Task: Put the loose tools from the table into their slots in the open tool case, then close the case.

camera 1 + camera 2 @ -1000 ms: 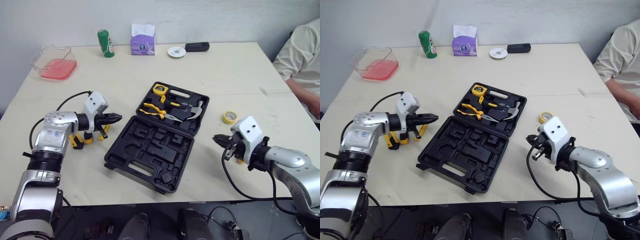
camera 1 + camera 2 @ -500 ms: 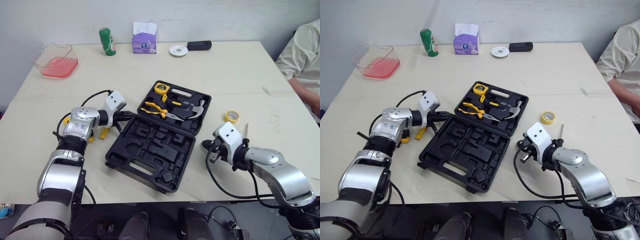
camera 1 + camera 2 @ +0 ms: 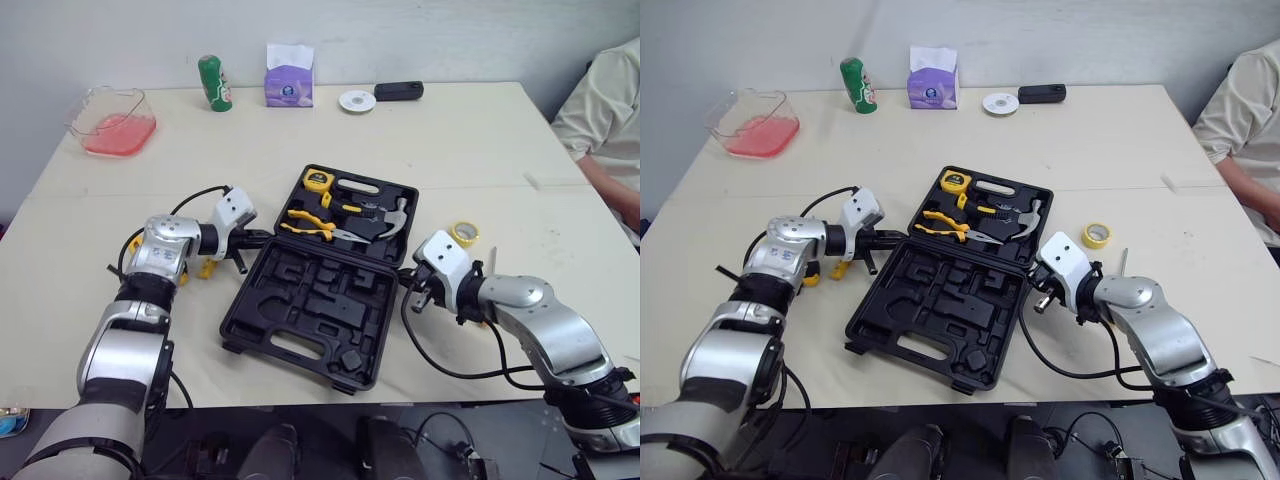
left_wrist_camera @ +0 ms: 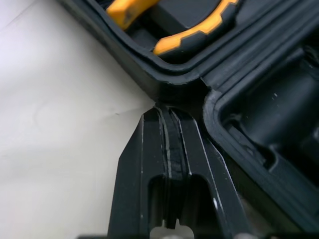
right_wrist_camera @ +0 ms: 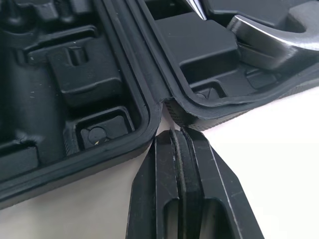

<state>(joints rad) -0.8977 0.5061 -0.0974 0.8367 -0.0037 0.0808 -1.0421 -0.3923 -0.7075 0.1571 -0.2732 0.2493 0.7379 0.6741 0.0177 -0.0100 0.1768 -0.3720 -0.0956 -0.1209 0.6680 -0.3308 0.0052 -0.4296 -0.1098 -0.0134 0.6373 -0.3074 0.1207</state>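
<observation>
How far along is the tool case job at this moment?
Done: a tape measure, pliers and a hammer sit in the far half of the case. In hand: nothing; the left gripper and right gripper are shut, tips at the hinge ends. Left: a yellow tool and a screwdriver lie loose, and the case is open.

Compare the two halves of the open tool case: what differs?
The far half holds a tape measure, pliers and a hammer; the near half shows empty moulded slots. The far half lies toward the middle of the table; the near half lies toward the robot. Both are black, lie open flat and meet at the hinge, with the left gripper and right gripper shut at its ends.
</observation>
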